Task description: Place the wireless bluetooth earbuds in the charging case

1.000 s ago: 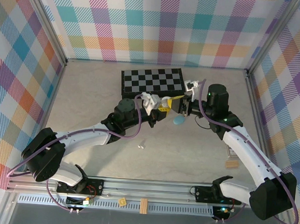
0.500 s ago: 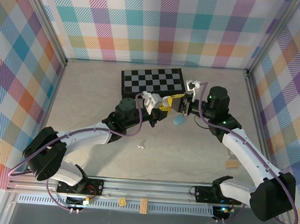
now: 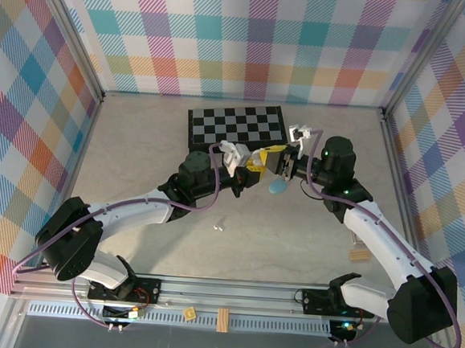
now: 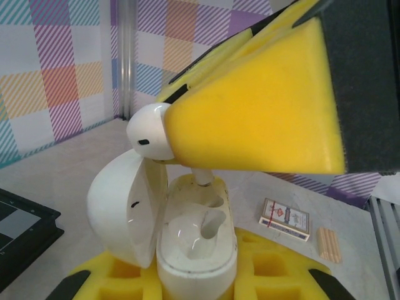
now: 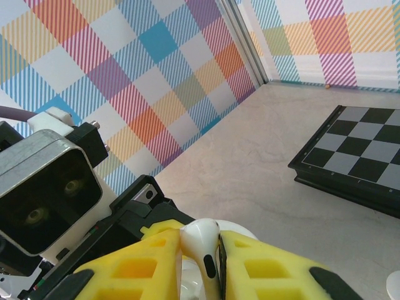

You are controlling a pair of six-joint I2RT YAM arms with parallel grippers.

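Observation:
In the left wrist view my left gripper (image 4: 197, 284) is shut on a white charging case (image 4: 197, 256), which stands upright between the yellow pads with its lid (image 4: 122, 206) swung open to the left. My right gripper (image 5: 203, 265) is shut on a white earbud (image 5: 201, 237), head up and stem down. That earbud (image 4: 150, 131) hangs directly over the case, and its stem tip is still above the far end. The near socket is bare. The two grippers meet above mid-table, left gripper (image 3: 247, 169) and right gripper (image 3: 270, 162). Another small white earbud (image 3: 219, 226) lies on the table.
A light blue rounded case (image 3: 277, 187) lies just below the grippers. A chessboard (image 3: 236, 127) sits behind them. A wooden block (image 3: 359, 254) lies at the right, and a small card box (image 4: 284, 219) rests near it. Plaid walls enclose the table.
The right arm has shifted very slightly toward the right. Both grips are unchanged.

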